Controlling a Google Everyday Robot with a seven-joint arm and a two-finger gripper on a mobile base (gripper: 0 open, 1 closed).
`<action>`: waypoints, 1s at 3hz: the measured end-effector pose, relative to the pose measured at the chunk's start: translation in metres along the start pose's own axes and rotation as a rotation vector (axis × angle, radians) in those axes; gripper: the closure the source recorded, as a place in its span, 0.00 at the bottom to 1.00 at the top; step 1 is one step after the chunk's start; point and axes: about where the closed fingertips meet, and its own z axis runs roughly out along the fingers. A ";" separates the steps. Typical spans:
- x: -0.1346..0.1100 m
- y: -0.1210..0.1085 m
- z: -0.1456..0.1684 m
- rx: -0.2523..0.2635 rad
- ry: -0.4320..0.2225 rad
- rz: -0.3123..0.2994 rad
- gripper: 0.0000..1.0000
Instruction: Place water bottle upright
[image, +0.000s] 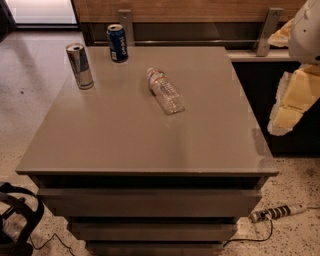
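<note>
Toward the back of the tabletop the bottle lies on its side, cap toward the standing cans, so it wants gripping and tipping up. Beyond the right edge hangs the claw, touching nothing; it is fully open.

Smooth, faintly glossy grey table top; clear ribbed plastic water bottle with white cap; shiny metal cans, namely blue drink can and silver-blue slim can; polished speckled floor; wood-grain back panel; matt cream gripper at the right edge, off the table.
</note>
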 end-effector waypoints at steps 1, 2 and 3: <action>-0.023 -0.022 -0.003 -0.013 -0.032 0.044 0.00; -0.052 -0.041 -0.003 -0.010 -0.105 0.185 0.00; -0.070 -0.058 -0.001 0.030 -0.185 0.355 0.00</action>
